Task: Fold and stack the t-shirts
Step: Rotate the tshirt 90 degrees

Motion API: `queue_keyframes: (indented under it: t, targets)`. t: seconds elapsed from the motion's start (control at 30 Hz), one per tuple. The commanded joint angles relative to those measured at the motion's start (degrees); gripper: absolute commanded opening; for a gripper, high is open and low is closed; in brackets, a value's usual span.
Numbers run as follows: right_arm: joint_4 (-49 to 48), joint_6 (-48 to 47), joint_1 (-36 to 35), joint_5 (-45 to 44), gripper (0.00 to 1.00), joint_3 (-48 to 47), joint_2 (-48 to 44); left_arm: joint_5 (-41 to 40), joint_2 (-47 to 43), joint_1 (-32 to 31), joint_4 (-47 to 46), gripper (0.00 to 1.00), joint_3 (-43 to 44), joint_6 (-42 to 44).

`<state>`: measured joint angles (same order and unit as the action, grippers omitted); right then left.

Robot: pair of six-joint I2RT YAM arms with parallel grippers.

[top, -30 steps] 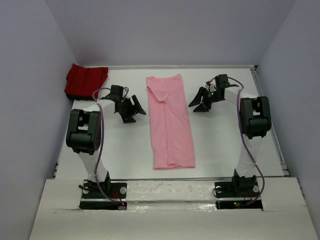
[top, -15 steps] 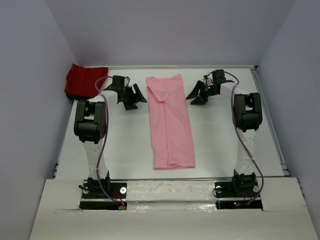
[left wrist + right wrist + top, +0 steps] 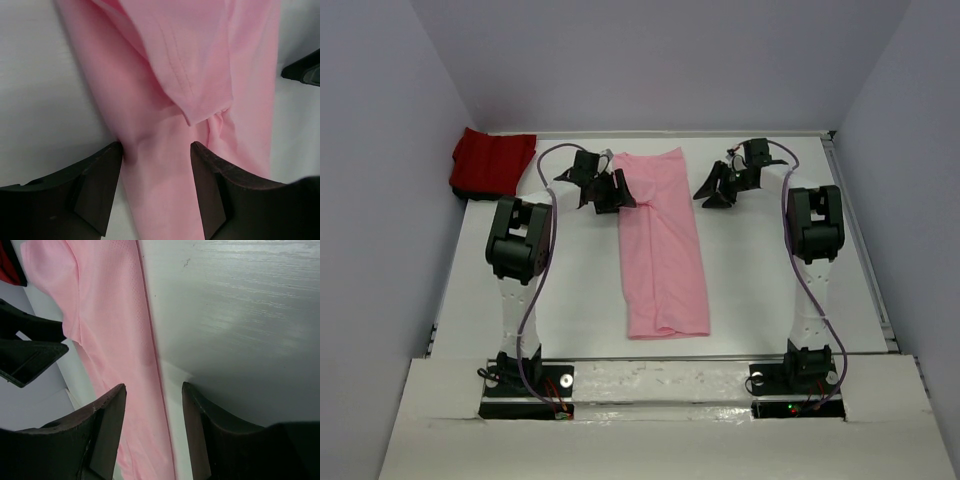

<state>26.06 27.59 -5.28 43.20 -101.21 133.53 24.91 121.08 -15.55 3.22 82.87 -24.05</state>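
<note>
The pink shirt (image 3: 660,250) lies in the middle of the table (image 3: 770,290) as a long narrow strip running near to far. Its sleeves are folded in, so it looks ready for a crosswise fold. The red shirt (image 3: 492,162) sits folded in the far left corner, probably as the base of the stack. The left gripper (image 3: 610,192) straddles the strip's far left edge, jaws apart, gripping nothing yet. The right gripper (image 3: 717,190) hovers by the far right edge, jaws apart and empty. Two shirts, two grippers.
</note>
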Motion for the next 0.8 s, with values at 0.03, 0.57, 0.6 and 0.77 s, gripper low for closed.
queue_keyframes:
  t: [0.03,0.57,0.6,0.77]
  targets:
    - [-1.89,-1.14,-1.40,-1.10,0.54,-1.09,1.81,-1.00,3.46,-1.85,1.61,0.71,0.80,0.68]
    - [-1.81,-0.52,-4.13,-1.10,0.36,-2.50,4.45,-3.28,3.90,-1.59,4.07,0.70,1.51,1.55]
    - [-1.81,-0.52,-4.13,-1.19,0.31,-2.76,4.54,-4.07,3.99,-1.59,5.12,0.70,1.77,1.55]
    - [-1.63,-0.52,-4.13,-1.71,0.30,-3.21,4.80,-10.23,4.43,-0.27,8.11,0.49,2.21,-0.46]
